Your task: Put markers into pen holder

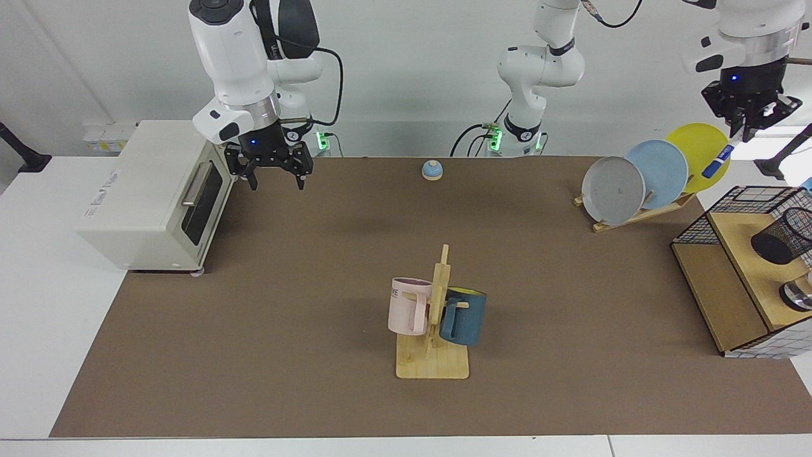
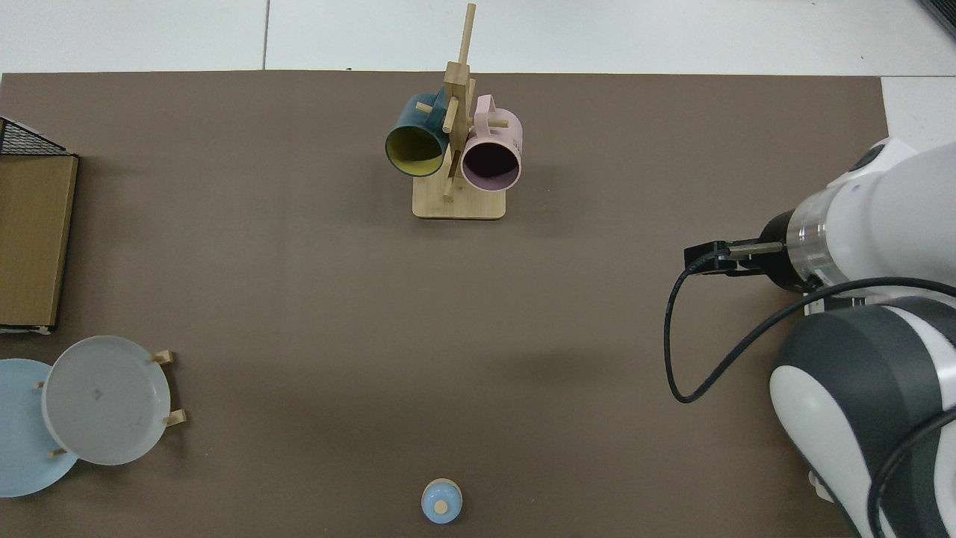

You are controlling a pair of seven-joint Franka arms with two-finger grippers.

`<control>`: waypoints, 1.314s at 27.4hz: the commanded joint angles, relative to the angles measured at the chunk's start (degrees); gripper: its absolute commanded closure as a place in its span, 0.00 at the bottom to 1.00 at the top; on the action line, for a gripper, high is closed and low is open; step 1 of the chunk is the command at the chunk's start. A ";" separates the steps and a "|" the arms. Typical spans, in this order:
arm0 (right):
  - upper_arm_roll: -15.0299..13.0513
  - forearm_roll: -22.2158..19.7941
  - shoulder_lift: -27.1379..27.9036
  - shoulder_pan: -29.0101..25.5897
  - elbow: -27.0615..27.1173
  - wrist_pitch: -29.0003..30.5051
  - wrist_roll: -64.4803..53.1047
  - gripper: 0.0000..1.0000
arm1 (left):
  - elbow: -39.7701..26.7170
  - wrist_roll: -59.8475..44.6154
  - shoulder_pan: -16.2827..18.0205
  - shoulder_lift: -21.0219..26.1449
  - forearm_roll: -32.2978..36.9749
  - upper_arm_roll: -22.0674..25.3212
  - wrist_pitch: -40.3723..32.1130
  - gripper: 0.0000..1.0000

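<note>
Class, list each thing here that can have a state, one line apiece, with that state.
Left gripper: shut on the marker, raised near the yellow plate.
Marker: held, tilted, cap down.
Right gripper: open, empty, beside the toaster oven.
Toaster oven: door closed.
Pen holder: no marker inside yet.
Mugs: hung on the rack.

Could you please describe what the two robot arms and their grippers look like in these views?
Both arms have glossy white shells with dark grey joint covers and silver wrist rings. Each ends in a black two-finger gripper, the left gripper and the right gripper, each with a small blue light above it. Black cables loop from the wrists, and green lights glow at the bases.
</note>
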 commanded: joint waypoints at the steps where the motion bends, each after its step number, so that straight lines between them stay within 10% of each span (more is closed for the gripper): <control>1: 0.32 -0.63 -0.66 -0.80 0.77 -2.07 -2.94 0.00 | 2.80 8.34 2.84 2.23 4.86 0.12 4.18 1.00; 36: 0.41 0.60 -0.66 -0.80 0.60 -1.28 -2.15 0.00 | 6.32 33.76 19.72 14.89 17.43 -0.75 26.34 1.00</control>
